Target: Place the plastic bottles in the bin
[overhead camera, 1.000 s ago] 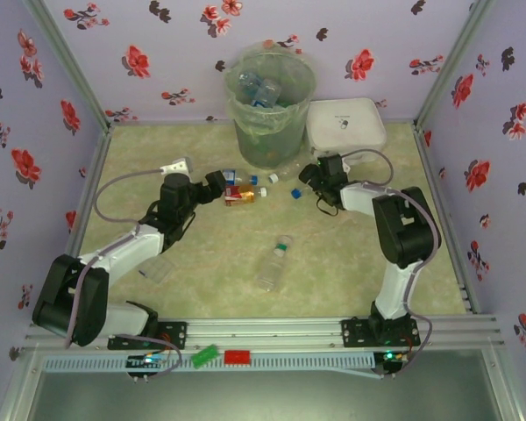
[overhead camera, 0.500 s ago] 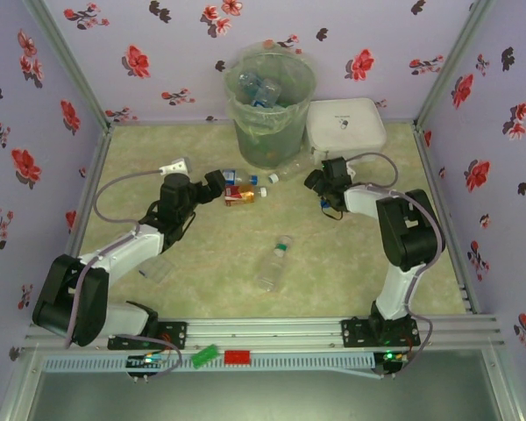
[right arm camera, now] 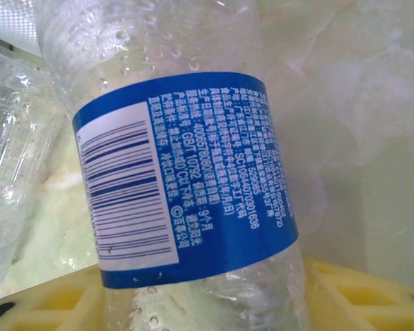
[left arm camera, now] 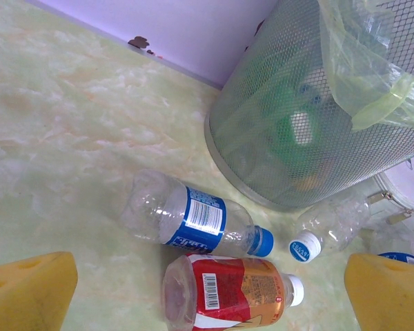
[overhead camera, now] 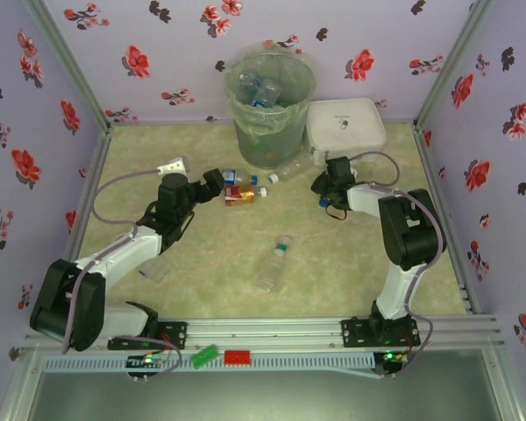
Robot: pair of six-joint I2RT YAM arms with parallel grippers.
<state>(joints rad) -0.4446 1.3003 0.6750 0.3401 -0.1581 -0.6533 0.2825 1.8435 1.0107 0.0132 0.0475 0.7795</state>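
While the left pincer (overhead camera: 216,183) hangs wide open over the red-labelled bottle (left arm camera: 228,293) lying on the tabletop (overhead camera: 351,254) near the bin (overhead camera: 267,140), it should descend centred on the bottle's body before closing. Further right, the right pincer (overhead camera: 322,182) seems to grip a clear blue-labelled bottle (right arm camera: 186,179); its cap is cut off.
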